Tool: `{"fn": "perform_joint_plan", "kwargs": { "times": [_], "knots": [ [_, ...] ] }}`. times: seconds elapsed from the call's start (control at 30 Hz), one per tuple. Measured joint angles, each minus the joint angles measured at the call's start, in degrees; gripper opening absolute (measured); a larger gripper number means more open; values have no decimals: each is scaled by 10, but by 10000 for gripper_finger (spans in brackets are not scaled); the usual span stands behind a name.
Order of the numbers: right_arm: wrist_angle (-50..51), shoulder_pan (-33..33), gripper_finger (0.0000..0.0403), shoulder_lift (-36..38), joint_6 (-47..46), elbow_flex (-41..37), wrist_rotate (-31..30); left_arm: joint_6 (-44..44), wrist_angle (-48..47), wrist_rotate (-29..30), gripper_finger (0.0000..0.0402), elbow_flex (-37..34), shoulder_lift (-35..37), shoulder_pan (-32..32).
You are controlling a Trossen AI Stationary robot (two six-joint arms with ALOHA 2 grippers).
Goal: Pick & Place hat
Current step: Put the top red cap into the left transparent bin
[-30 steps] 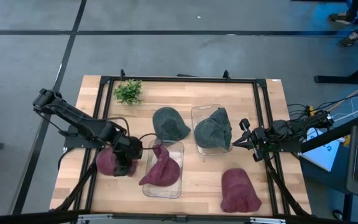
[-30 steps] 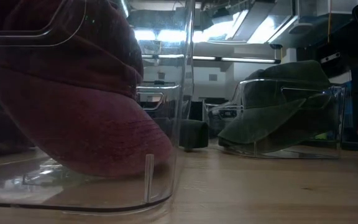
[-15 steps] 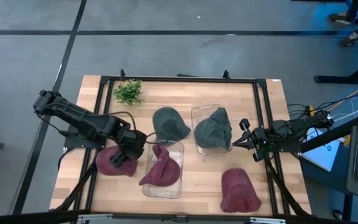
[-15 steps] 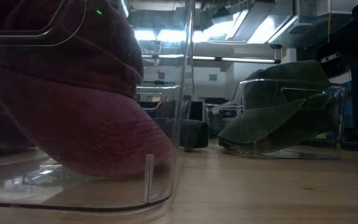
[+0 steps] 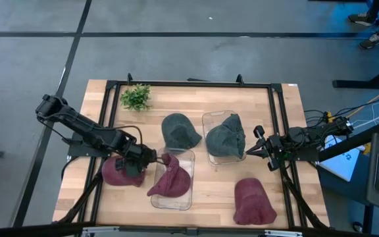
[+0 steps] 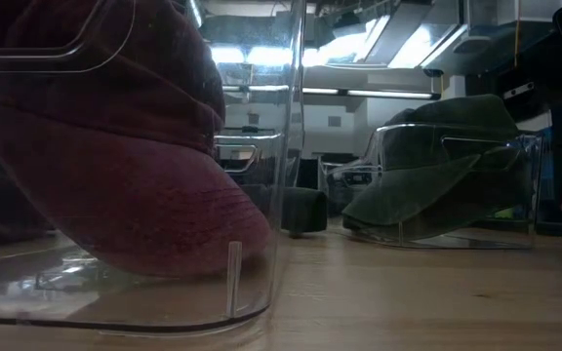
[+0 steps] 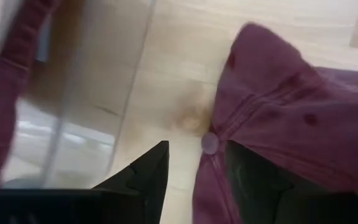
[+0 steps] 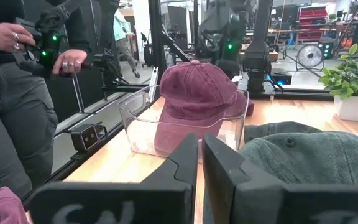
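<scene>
A maroon cap [image 5: 116, 172] lies crown up on the table's left part. My left gripper [image 5: 139, 160] [image 7: 194, 155] is open at that cap's right edge. One finger is over bare wood and the other [image 7: 250, 180] over the crown beside its top button [image 7: 210, 143]. A second maroon cap [image 5: 170, 176] [image 6: 115, 146] sits in a clear bin [image 5: 188, 194]. A third maroon cap [image 5: 253, 201] lies near the front right. My right gripper [image 5: 258, 146] [image 8: 199, 158] waits shut at the right edge, beside a green cap [image 5: 225, 138] in another clear bin. My left gripper comes at the loose maroon cap from above, slanting, with its fingers either side of the cap's right edge near the top button. I cannot tell whether a finger touches the cloth; the cap lies flat on the table.
Another green cap [image 5: 179, 131] rests on the table behind the front bin. A small potted plant [image 5: 135, 97] stands at the far left. Black frame rails [image 5: 189, 84] run round the table. A person [image 8: 17, 93] holding controllers stands beyond the table in the right wrist view.
My left gripper has turned and come down by the loose maroon cap, moving mostly toward the table's back, ending at the cap's edge next to the front bin. The cap stays where it was. My right arm has kept still.
</scene>
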State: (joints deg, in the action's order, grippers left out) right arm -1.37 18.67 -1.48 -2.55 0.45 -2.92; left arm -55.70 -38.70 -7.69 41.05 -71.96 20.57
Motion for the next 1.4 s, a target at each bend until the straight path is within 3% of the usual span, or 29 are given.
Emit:
{"fn": "perform_joint_plan", "kwargs": {
  "times": [0.23, 0.5, 0.7, 0.97, 1.1, 1.27, 1.4],
  "knots": [
    [0, 0, 26, 0, 0, 0, 0, 52, 89, 5, 148, -69, 0, 13],
    [0, 0, 26, 0, 0, 0, 0, 54, 117, -4, 145, -116, 0, 16],
    [0, 0, 26, 0, 0, 0, 0, 54, 190, -8, 144, -157, 2, 16],
    [0, 0, 26, 0, 0, 0, 0, 101, 200, -14, 141, -183, 3, 16],
    [0, 0, 26, 0, 0, 0, 0, 117, 195, -17, 109, -184, 3, 16],
    [0, 0, 26, 0, 0, 0, 0, 119, 190, -23, 21, -185, 2, 15],
    [0, 0, 26, 0, 0, 0, 0, 128, 189, -23, 12, -184, 2, 15]
  ]
}}
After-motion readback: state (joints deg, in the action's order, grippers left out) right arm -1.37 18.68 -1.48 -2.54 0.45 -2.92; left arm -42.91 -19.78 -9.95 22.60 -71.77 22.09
